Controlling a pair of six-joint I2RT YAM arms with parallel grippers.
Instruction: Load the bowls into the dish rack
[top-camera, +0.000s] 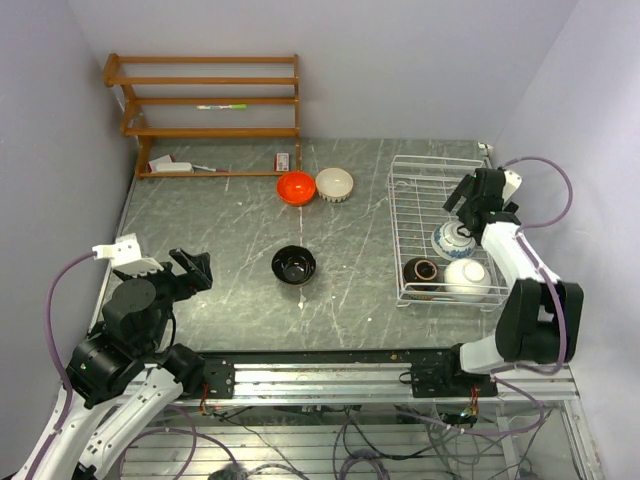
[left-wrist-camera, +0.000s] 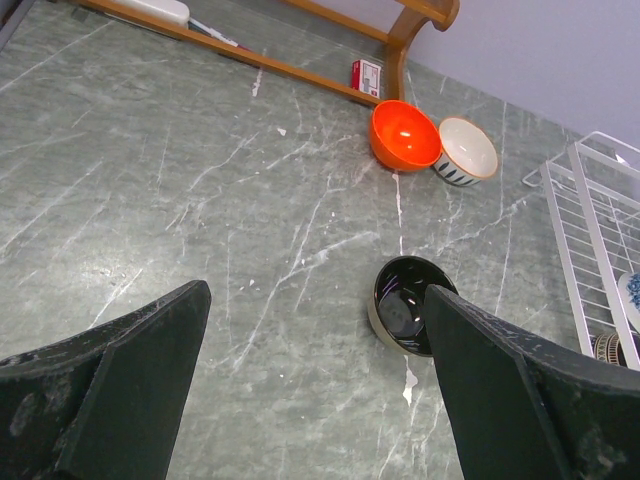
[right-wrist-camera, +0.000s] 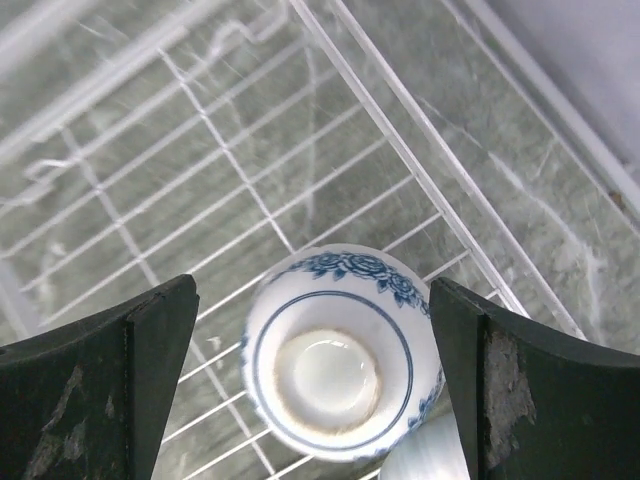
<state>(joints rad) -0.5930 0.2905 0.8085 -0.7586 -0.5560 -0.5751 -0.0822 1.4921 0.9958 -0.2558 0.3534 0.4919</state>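
From the top external view, the dish rack (top-camera: 426, 190) sits by the right edge of the tabletop (top-camera: 220, 230), with its long axis running from the near edge to the far edge. There are six bowls. Three are in the rack's near half: a blue-and-white bowl (top-camera: 452, 240), a brown bowl (top-camera: 421, 271) with its foot ring up, and a white bowl (top-camera: 467, 278) showing a rounded dome. Three stand mouth up on the grey-green veined stone. The orange-red bowl (top-camera: 296, 187) and the cream bowl (top-camera: 334, 184) touch each other near the far edge, and the black bowl (top-camera: 294, 265) is at the centre. A wooden shelf (top-camera: 205, 115) fills the far left corner against pale lilac walls (top-camera: 400, 60). The right tool (top-camera: 465, 210) hangs over the rack. The left tool (top-camera: 182, 272) is near the near left corner.

In the left wrist view, the left tool (left-wrist-camera: 315, 300) is spread wide and holds nothing. The black bowl (left-wrist-camera: 405, 305) is just beside its right finger. A red box (left-wrist-camera: 366, 75) stands by the shelf.

In the right wrist view, the right tool (right-wrist-camera: 312, 292) gapes wide and empty above the blue-and-white bowl (right-wrist-camera: 335, 375), which lies foot-ring up on the rack wires (right-wrist-camera: 400, 150).
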